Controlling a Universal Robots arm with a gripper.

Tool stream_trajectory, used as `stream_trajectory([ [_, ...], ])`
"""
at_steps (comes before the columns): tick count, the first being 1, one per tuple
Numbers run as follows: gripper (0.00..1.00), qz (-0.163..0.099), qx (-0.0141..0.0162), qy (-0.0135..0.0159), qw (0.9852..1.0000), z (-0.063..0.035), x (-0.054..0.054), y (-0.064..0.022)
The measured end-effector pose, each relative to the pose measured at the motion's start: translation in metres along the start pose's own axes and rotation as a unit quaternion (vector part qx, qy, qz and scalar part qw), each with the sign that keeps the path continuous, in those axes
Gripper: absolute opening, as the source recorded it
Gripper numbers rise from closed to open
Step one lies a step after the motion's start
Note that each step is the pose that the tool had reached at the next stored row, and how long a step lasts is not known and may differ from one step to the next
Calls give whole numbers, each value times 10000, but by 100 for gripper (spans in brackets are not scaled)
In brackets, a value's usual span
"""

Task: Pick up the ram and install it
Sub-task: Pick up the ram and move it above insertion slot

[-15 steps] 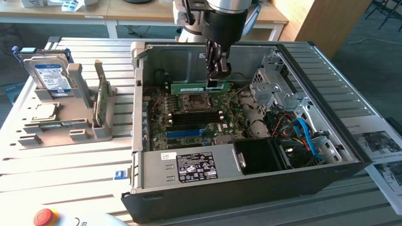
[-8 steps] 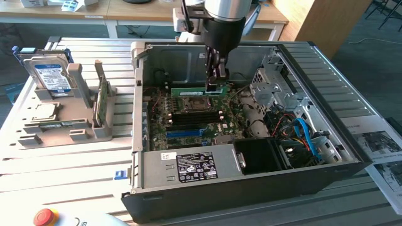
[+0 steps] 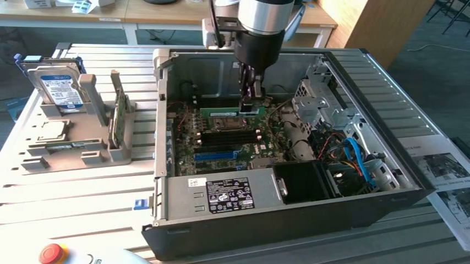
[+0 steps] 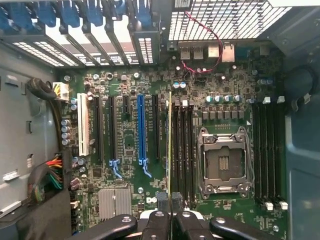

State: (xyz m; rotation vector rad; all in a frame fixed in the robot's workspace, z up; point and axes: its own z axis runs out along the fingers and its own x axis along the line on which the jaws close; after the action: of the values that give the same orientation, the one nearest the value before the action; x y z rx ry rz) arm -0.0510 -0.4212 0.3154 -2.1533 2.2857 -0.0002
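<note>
The ram is clamped on edge between the fingers of the gripper, directly below the wrist, inside the case. It is held upright along the black slots beside the socket. Whether it is seated cannot be told.

The ram, a long thin green stick, stands on edge along the dark memory slots.

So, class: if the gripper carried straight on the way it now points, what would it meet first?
The gripper, jaws shut on the ram, points down at the motherboard. The ram would likely meet the black memory slots beside the processor socket first; its height above them is unclear.
</note>
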Motion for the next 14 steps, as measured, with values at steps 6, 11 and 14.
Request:
stream_trajectory([
  [6, 12, 11, 0, 1, 10000, 36, 0, 0],
  [11, 12, -3, 1, 1, 10000, 41, -1, -28],
  [14, 12, -12, 0, 2, 10000, 41, -2, -35],
])
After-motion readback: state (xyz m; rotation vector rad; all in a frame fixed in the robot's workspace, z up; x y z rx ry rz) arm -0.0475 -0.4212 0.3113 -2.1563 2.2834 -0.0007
